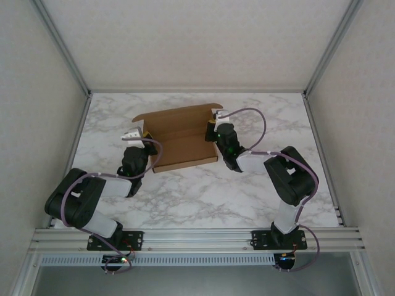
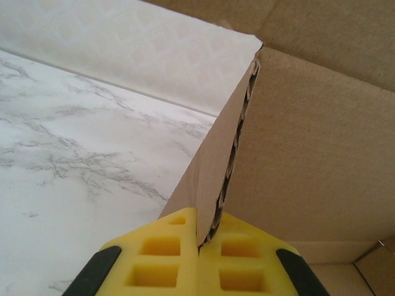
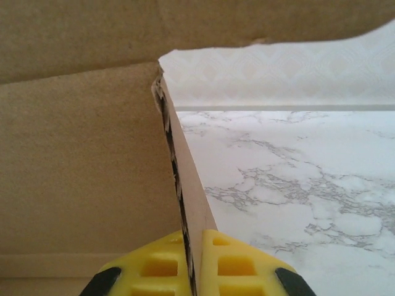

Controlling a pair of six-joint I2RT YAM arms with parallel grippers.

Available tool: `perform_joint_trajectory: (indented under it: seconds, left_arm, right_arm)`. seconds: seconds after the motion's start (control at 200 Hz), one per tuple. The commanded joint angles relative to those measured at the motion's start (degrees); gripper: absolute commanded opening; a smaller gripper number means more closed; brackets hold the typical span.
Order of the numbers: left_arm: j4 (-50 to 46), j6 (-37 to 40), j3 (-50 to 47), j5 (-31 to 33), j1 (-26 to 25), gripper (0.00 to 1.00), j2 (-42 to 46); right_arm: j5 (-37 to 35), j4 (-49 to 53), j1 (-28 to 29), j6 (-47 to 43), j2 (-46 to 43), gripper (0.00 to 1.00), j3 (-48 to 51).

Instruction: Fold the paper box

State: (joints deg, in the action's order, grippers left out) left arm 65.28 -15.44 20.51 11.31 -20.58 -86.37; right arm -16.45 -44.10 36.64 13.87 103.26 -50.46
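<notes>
The paper box (image 1: 179, 137) is brown cardboard, partly set up in the middle of the marble table, its lid panel raised at the back. My left gripper (image 1: 148, 137) is shut on the box's left side wall (image 2: 213, 166), which stands upright between the yellow pads (image 2: 157, 256). My right gripper (image 1: 212, 131) is shut on the right side wall (image 3: 188, 191), whose torn corrugated edge runs down between its yellow pads (image 3: 237, 265). The box's inner floor and back panel (image 2: 308, 142) lie beyond the left wall.
The marble tabletop (image 1: 203, 191) stretches in front of the box, towards the arm bases. Grey frame posts and pale walls bound the table at left, right and back. A metal rail (image 1: 197, 237) carries both arm bases at the near edge.
</notes>
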Motion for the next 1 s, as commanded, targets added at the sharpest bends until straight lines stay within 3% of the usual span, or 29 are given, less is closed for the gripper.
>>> perform_joint_trajectory:
  seconds: [0.0,0.611,0.816,0.991]
  left_arm:
    - [8.4,-1.0,-2.1,-2.7,-2.1,0.0,-0.6]
    - [14.8,-0.6,-8.1,6.9,-11.2,0.0,-7.7]
    - [14.5,2.6,-6.2,9.8,-10.8,0.0,-6.9]
    - [13.1,3.5,-2.5,6.3,-7.9,0.0,-7.1]
  right_arm:
    - [3.0,-7.2,1.2,4.3,1.0,0.0,2.6]
    - [4.3,-12.9,1.4,5.0,3.5,0.0,10.2]
    - [4.3,-13.9,1.7,5.7,2.5,0.01,11.4]
    - [2.1,-14.1,2.1,6.6,2.4,0.01,10.7]
